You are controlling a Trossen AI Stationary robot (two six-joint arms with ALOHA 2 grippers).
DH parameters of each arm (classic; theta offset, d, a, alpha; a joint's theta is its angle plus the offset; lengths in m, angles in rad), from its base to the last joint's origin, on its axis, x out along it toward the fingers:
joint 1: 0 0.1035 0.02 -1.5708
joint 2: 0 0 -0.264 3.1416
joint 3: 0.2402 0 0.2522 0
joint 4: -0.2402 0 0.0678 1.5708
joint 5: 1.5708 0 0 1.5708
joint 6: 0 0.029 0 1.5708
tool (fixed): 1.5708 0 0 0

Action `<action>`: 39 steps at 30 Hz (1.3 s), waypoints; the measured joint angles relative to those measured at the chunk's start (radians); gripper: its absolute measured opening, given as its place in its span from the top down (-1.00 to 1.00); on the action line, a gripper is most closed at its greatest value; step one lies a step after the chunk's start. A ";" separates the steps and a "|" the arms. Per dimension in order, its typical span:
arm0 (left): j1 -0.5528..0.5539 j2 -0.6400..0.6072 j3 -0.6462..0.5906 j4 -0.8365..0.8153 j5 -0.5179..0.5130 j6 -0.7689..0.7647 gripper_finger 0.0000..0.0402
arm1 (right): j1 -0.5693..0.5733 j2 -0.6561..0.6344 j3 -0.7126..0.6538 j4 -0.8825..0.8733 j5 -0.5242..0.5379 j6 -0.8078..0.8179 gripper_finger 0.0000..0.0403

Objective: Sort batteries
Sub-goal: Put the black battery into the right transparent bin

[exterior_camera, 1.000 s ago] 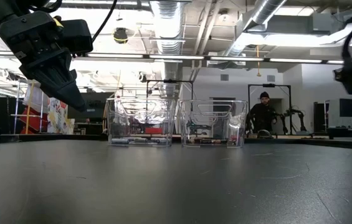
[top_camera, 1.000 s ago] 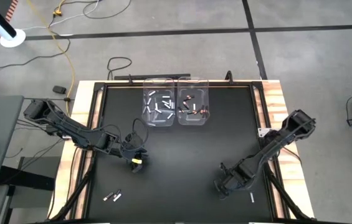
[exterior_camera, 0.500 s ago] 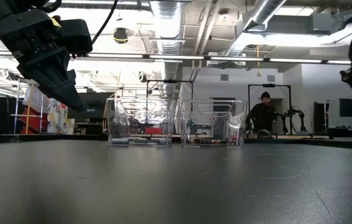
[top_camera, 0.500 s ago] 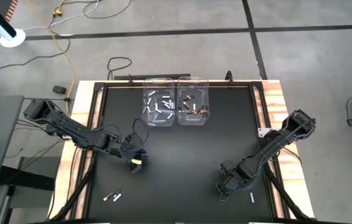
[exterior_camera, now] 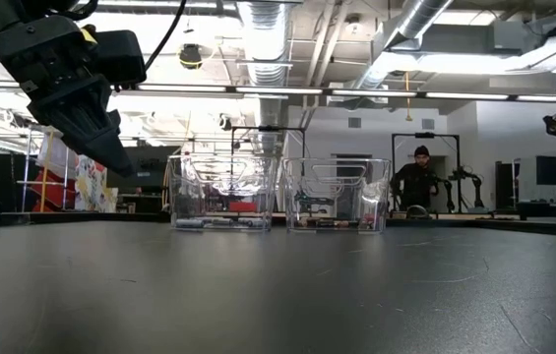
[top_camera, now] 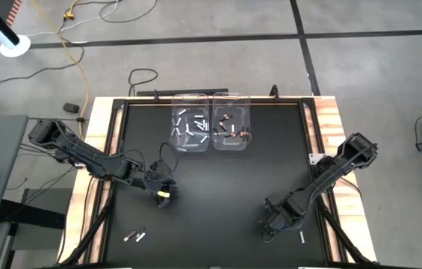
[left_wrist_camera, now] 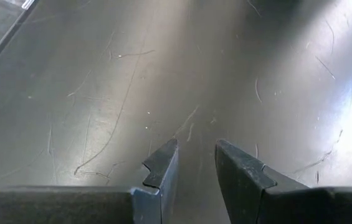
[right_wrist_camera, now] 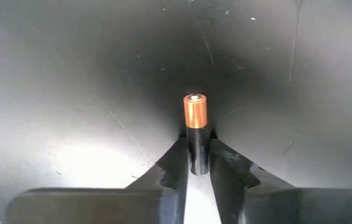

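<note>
Copper-topped battery (right_wrist_camera: 195, 134) between closing right gripper (right_wrist_camera: 195, 163) jaws — left jaws slightly apart, empty.

Your two arms are dark, almost black, built from jointed, boxy links. The left arm (top_camera: 84, 153) carries a loose black cable looping up near its wrist and a small yellow mark close to the left gripper (top_camera: 164, 199). The right arm (top_camera: 330, 175) has a pale tag near its base. On both the left gripper and the right gripper (right_wrist_camera: 194, 163), you see dark matte fingers (left_wrist_camera: 163, 171) with stepped, notched inner faces tapering to blunt tips.
</note>
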 joint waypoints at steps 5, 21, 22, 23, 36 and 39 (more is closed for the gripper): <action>0.000 0.000 0.000 0.000 0.000 -0.008 0.50 | 0.000 0.048 0.004 0.028 -0.013 -0.005 0.76; 0.000 0.000 0.000 0.000 -0.015 0.060 0.50 | -0.041 0.026 0.113 -0.057 0.084 -0.009 0.91; 0.000 0.000 0.000 0.000 -0.021 0.080 0.50 | -0.043 0.026 0.122 -0.060 0.107 -0.005 0.91; 0.000 0.000 0.000 0.000 -0.025 0.092 0.50 | -0.049 0.026 0.129 -0.066 0.126 0.001 0.91; 0.104 0.000 0.000 -0.061 0.002 0.098 0.50 | -0.230 0.023 0.300 -0.076 0.263 -0.180 0.90; 0.128 0.000 0.000 -0.094 0.028 0.102 0.50 | -0.310 0.023 0.357 -0.076 0.276 -0.324 0.90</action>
